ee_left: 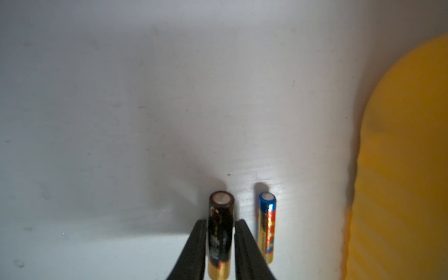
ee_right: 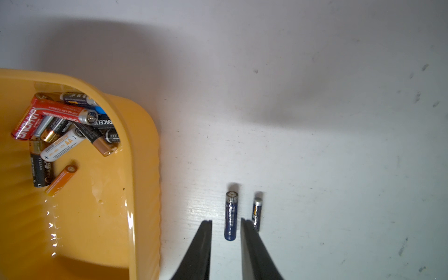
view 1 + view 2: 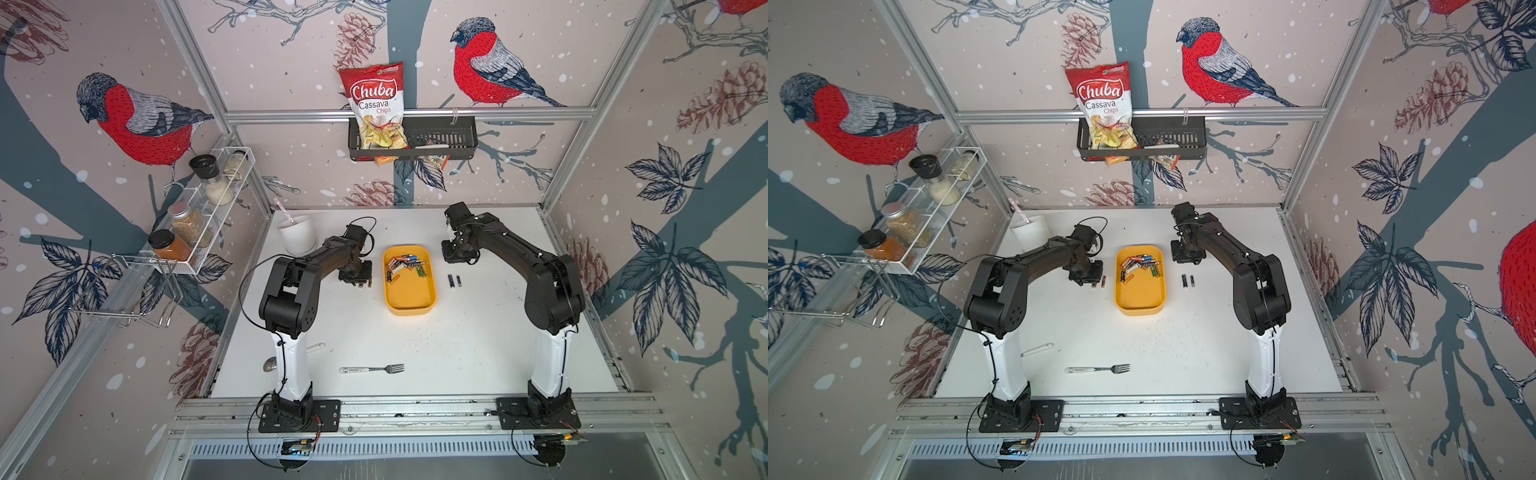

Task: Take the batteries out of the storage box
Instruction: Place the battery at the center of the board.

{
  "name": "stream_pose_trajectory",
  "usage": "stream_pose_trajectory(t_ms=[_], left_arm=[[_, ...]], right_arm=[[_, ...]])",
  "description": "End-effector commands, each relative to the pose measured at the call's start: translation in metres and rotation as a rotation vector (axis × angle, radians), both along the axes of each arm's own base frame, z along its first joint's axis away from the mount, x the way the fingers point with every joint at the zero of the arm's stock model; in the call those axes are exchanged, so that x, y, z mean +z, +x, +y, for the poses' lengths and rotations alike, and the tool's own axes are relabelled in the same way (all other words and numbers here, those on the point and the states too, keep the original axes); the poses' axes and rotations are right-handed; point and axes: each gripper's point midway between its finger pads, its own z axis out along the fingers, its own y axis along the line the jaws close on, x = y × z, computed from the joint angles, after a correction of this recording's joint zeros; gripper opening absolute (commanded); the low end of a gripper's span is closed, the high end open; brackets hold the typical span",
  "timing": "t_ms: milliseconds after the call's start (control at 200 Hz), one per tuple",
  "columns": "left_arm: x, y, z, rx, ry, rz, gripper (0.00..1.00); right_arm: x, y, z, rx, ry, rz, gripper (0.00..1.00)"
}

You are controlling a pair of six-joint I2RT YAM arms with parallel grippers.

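The left arm (image 3: 316, 257) is bent down, a glossy black-gold battery (image 1: 220, 232) flanked by left jaws (grip unclear); right jaws are parted beside the ribbed yellow box (image 2: 145, 157).

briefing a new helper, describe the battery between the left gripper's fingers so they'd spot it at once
Find the yellow storage box; beside it on the table, on the robot's left, is the left gripper. Between its fingers lies the black-and-gold battery, farther from the box than its blue-capped neighbour.
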Motion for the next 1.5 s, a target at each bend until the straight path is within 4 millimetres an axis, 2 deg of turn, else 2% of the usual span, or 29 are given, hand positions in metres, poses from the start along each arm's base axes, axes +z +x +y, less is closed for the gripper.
stream_pose_trajectory(t_ms=[0,545,750,1131,1266,1496], left_arm=[[0.005,0.001,0.002,0.003,0.004,-0.009,0.27],[0.011,0.002,0.002,0.004,0.003,-0.020,0.31],[0.018,0.003,0.004,0.008,0.008,-0.033,0.32],[0.026,0.004,0.005,0.013,0.009,-0.046,0.34],[0.027,0.004,0.005,0.014,0.008,-0.049,0.34],[0.027,0.001,0.007,0.015,0.007,-0.047,0.35]], right_arm=[[-0.002,-0.004,-0.001,-0.002,-0.014,0.013,0.28],[-0.002,-0.004,-0.001,-0.001,-0.013,0.014,0.28],[0.004,-0.003,0.004,0.002,-0.007,0.002,0.28],[0.020,-0.006,0.040,0.061,-0.021,-0.027,0.28],[0.025,-0.010,0.062,0.098,-0.033,-0.035,0.28],[0.017,-0.016,0.095,0.154,-0.020,-0.021,0.28]])
